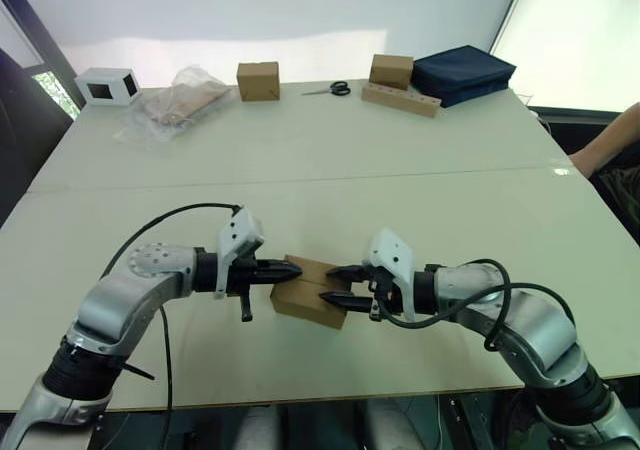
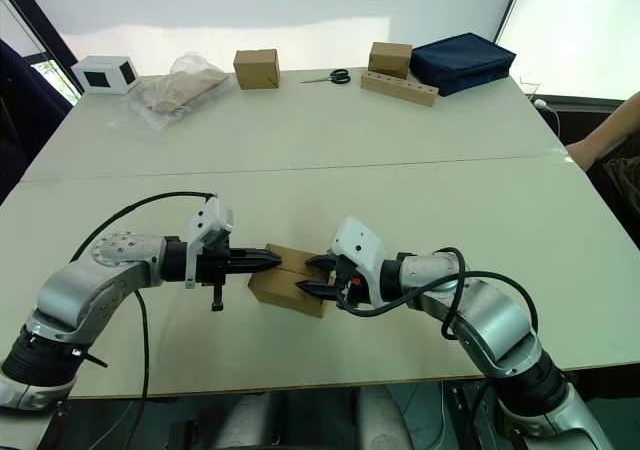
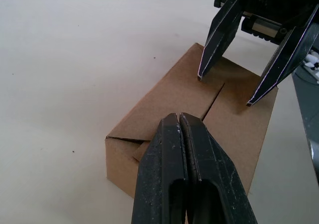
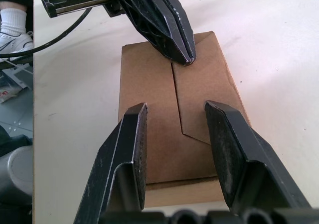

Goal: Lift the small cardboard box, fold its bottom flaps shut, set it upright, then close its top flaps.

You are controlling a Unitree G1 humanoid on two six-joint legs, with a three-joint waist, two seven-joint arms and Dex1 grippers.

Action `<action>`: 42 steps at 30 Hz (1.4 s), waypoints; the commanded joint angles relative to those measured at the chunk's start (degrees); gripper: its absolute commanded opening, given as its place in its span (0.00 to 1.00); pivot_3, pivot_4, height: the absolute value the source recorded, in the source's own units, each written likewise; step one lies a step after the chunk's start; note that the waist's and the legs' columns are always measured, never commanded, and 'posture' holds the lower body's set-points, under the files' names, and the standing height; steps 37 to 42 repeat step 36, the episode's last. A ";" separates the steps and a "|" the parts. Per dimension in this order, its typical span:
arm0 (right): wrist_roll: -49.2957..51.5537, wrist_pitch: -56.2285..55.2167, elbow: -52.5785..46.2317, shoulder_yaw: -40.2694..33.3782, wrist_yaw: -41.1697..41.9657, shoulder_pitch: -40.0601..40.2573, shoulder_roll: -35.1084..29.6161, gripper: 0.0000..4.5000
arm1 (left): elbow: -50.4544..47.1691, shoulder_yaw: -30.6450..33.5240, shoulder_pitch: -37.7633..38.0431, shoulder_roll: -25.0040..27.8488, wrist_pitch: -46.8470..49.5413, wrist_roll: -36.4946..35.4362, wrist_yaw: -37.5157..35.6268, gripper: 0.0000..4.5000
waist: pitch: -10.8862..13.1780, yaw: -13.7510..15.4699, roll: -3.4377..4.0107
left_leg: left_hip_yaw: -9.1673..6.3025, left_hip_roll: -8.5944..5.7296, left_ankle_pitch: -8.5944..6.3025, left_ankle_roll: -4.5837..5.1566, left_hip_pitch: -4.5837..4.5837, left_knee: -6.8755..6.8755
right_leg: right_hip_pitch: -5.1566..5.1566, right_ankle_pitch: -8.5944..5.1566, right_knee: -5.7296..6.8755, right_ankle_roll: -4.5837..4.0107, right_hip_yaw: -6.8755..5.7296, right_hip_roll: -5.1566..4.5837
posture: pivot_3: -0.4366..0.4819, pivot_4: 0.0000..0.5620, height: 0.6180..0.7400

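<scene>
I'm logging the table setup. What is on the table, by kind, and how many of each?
Cardboard boxes: 3 (small cardboard box, two cubes)
White box: 1
Plastic bag: 1
Scissors: 1
Wooden block: 1
Navy case: 1
Total: 8

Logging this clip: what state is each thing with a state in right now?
small cardboard box: resting on the table, upper flaps folded flat.
left tool: shut, tip pressing on the flap seam.
right tool: open, fingers over the box top.
scissors: lying closed.
blue bag: closed.
</scene>
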 commanded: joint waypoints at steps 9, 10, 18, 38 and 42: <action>11.36 -3.32 -2.61 -17.19 2.02 4.50 0.59 0.40 | -4.68 19.76 5.42 2.42 12.38 -15.20 6.96 0.00 | 0.03 -0.01 -0.04 | -0.02 0.01 -0.01 0.01 -0.03 0.00 | -0.01 0.00 -0.01 0.00 -0.01 -0.01 | 0.48 0.27 1.00; 12.81 -2.69 -3.11 -18.95 2.69 5.97 -0.50 0.40 | -5.66 21.54 7.76 4.40 13.60 -16.14 6.25 0.00 | 0.03 -0.07 -0.02 | -0.02 0.01 -0.02 0.03 -0.03 -0.01 | -0.02 0.00 -0.01 0.00 0.00 -0.01 | 0.48 0.27 1.00; 16.95 -0.39 -4.82 -24.04 6.52 18.88 -9.07 0.40 | -12.65 27.66 25.57 11.61 13.88 -16.31 3.95 0.00 | 0.04 0.30 -0.02 | 0.04 0.03 -0.02 0.04 0.01 -0.03 | 0.05 -0.01 -0.07 -0.01 0.02 -0.03 | 0.48 0.27 1.00; 16.52 -1.36 -2.19 -24.47 9.70 23.00 -14.16 0.40 | -13.10 27.74 34.41 6.25 10.64 -15.99 8.87 0.00 | 0.03 1.49 -0.04 | 0.08 0.04 -0.03 0.04 0.07 -0.03 | 0.12 -0.01 -0.10 -0.01 0.02 -0.02 | 0.48 0.27 1.00; 16.52 -1.36 -2.19 -24.47 9.70 23.00 -14.16 0.40 | -13.10 27.74 34.41 6.25 10.64 -15.99 8.87 0.00 | 0.03 1.49 -0.04 | 0.08 0.04 -0.03 0.04 0.07 -0.03 | 0.12 -0.01 -0.10 -0.01 0.02 -0.02 | 0.48 0.27 1.00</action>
